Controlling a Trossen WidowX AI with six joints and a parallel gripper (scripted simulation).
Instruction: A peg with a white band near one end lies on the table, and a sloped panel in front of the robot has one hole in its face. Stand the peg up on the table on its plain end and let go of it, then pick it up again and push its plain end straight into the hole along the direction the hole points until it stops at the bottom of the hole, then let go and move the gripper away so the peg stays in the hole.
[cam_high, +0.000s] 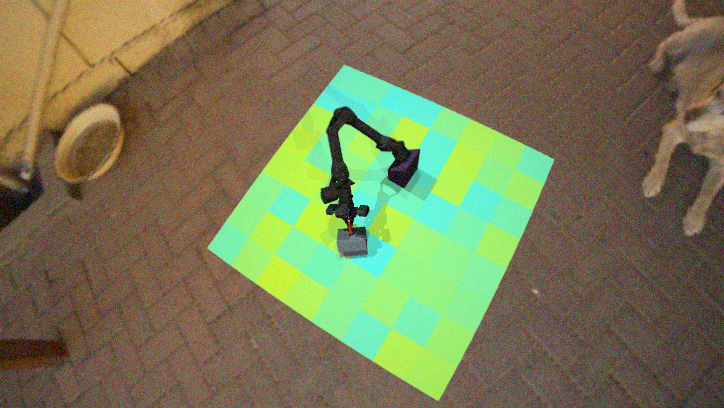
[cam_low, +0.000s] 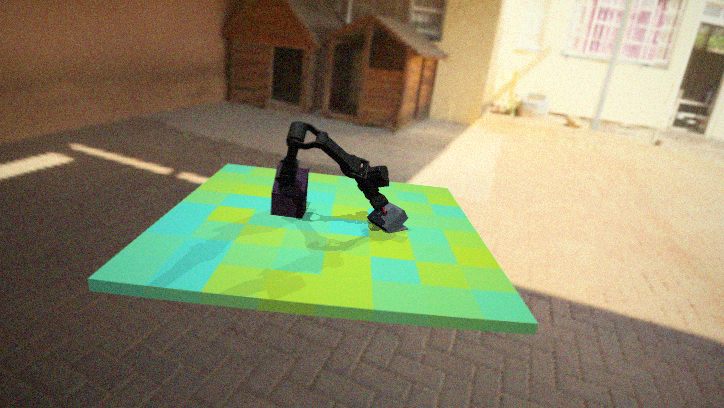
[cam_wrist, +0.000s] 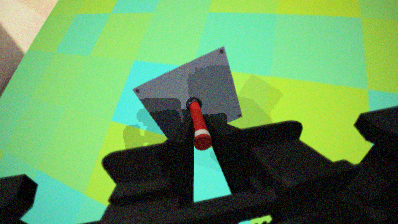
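The red peg (cam_high: 349, 227) (cam_low: 384, 209) (cam_wrist: 198, 117) is held between the fingers of my gripper (cam_high: 349, 220) (cam_low: 380, 205) (cam_wrist: 197, 119), which is shut on it. Its white band shows near the end towards the wrist camera. Its plain end points away, at the grey sloped panel (cam_high: 353, 246) (cam_low: 392, 218) (cam_wrist: 162, 85). In the wrist view this end overlaps the dark hole (cam_wrist: 188, 103) and seems to be at or just inside its mouth; how deep it is cannot be told. The fingers are close above the panel's face.
The panel stands on the green and yellow chequered table (cam_high: 430, 263) (cam_low: 344, 283) (cam_wrist: 320, 110). The arm's dark purple base block (cam_high: 404, 169) (cam_low: 289, 198) stands on the same table, away from the panel. The arm arches between them.
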